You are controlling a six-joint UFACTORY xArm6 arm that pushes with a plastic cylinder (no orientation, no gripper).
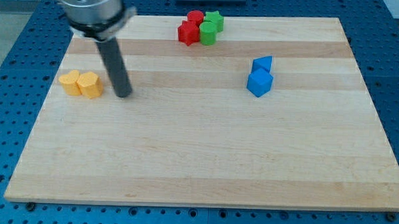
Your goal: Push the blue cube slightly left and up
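Observation:
The blue cube [259, 83] sits right of the board's middle, touching a second, smaller blue block [262, 63] just above it. My tip [123, 93] is far to the left of both, close to the right of two yellow blocks [81, 84]. The rod rises from the tip toward the view's top left. The tip touches no block.
Two red blocks [190, 28] and two green blocks [211, 26] cluster at the view's top middle near the board's far edge. The wooden board [198, 158] lies on a blue perforated table.

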